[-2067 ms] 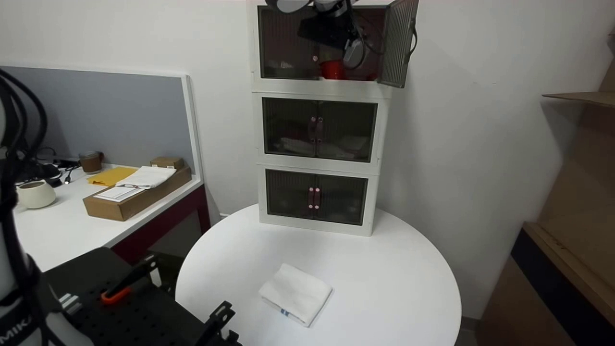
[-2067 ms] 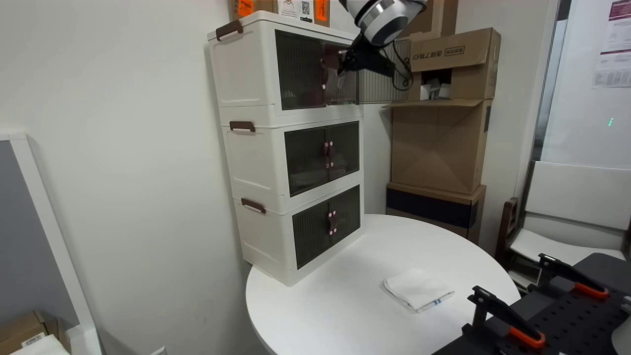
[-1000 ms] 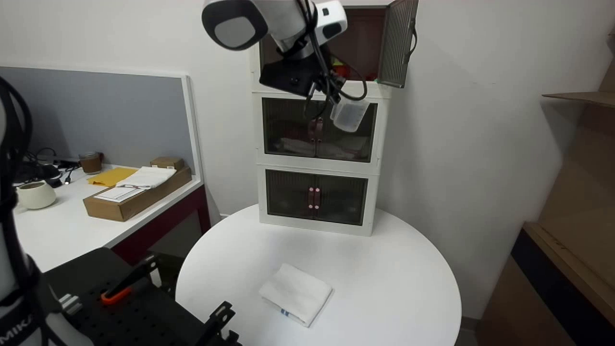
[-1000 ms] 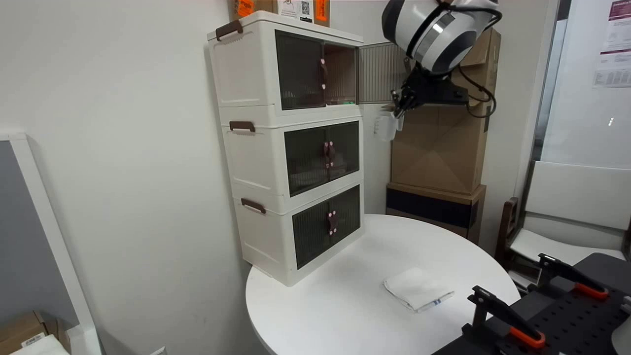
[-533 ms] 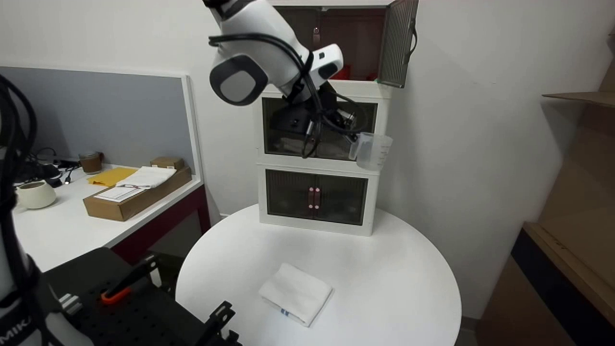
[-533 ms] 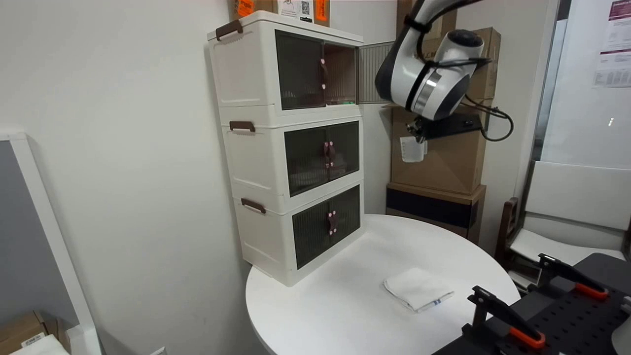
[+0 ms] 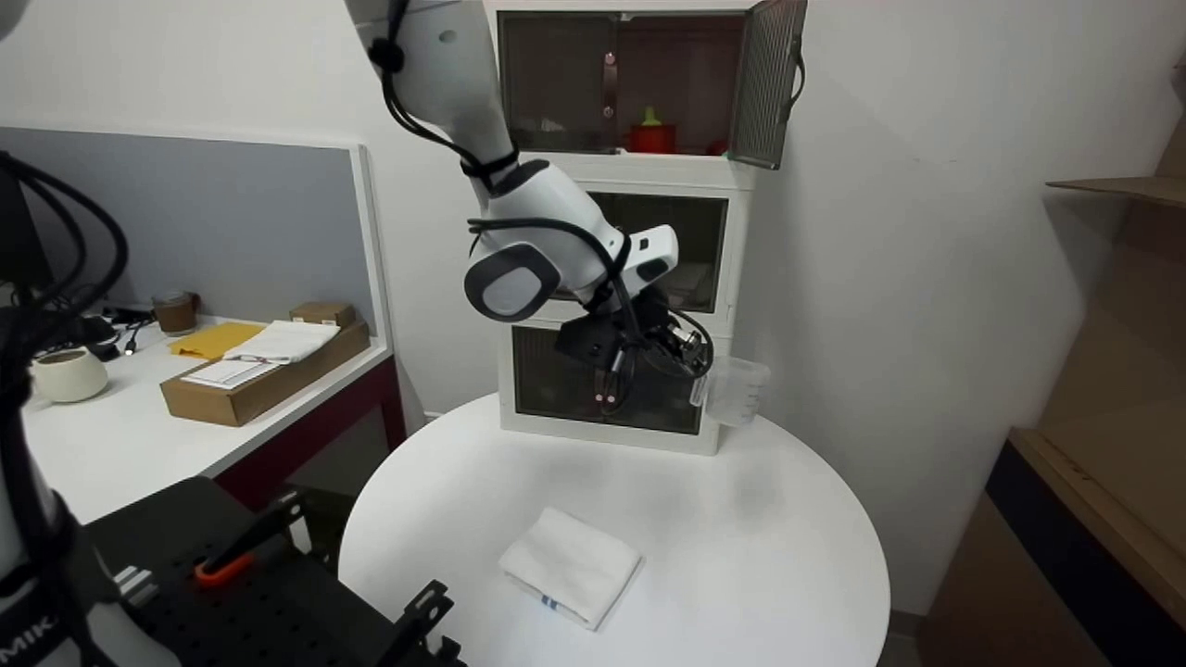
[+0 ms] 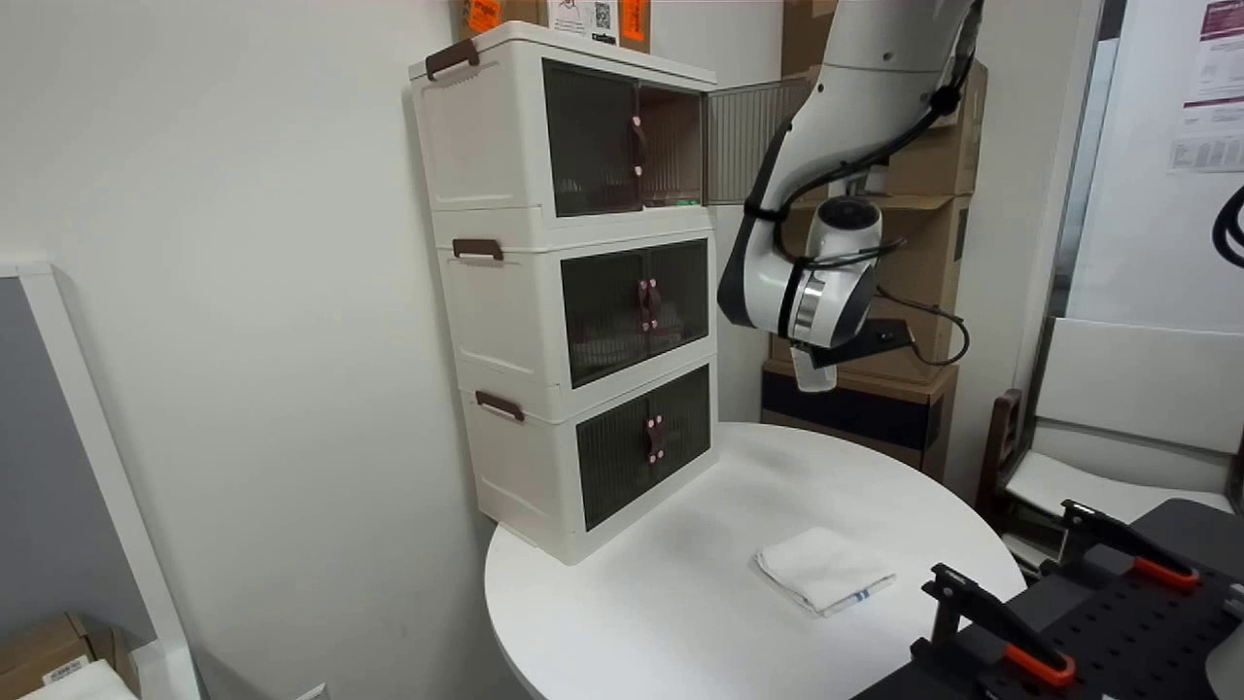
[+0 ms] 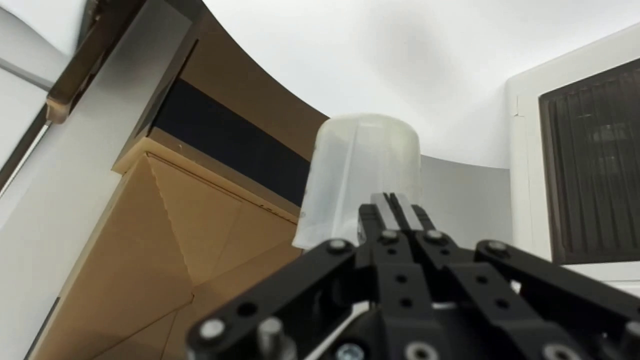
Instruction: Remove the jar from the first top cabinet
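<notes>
The jar [image 7: 738, 391] is held by its handle [image 7: 699, 390] in the gripper [image 9: 393, 197], whose fingers [image 9: 385, 212] are drawn almost together. In the wrist view the handle is hidden by them, and the jar's body is seen just beside their tips. The jar is held aloft over the table [image 7: 741, 574], slightly tilted, wider end up, outside the top cabinet [image 8: 476, 136] and well below it. In an exterior view the corner of the bottom cabinet [image 7: 593, 431] is overlapped by it. The middle cabinet [image 8: 505, 321] is partly covered by the arm [image 7: 547, 190] in an exterior view.

At the top cabinet, one door [image 7: 769, 83] is swung outward, and beside it a closed door [image 7: 556, 83] is seen. In the opening a red pot [image 7: 653, 140] with a yellow-green knob [image 7: 650, 117] is shown.

On the table a folded cloth [image 7: 570, 567] is laid flat, well apart from the jar. On a desk [image 7: 93, 454] a white cup [image 7: 69, 375], a brown cup [image 7: 175, 313], a yellow envelope [image 7: 216, 339] and a long box [image 7: 199, 398] are placed. Cartons [image 8: 923, 258] are stacked behind the arm in an exterior view, and clamps [image 8: 1003, 623] are fixed to a black board [image 8: 1118, 632].
</notes>
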You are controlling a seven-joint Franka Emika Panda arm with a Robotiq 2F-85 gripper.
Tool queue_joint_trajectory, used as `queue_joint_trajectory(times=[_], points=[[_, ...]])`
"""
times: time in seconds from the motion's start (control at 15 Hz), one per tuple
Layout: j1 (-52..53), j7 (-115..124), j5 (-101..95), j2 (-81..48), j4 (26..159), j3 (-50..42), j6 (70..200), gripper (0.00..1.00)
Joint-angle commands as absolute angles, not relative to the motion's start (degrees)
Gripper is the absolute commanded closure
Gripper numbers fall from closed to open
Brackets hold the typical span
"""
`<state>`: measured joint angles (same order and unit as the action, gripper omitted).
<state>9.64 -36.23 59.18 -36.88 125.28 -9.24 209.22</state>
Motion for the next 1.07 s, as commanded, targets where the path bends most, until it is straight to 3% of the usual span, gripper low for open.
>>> queue_joint_trajectory(times=[0.0, 0.73, 1.0], points=[[7.35, -32.63, 56.28, -46.18, 115.48, -9.01, 209.38, 1.00], [3.90, -31.81, 56.75, -58.94, 106.44, -9.80, 193.85, 1.00], [5.29, -14.94, 38.02, -61.81, 109.20, -13.50, 193.92, 1.00]])
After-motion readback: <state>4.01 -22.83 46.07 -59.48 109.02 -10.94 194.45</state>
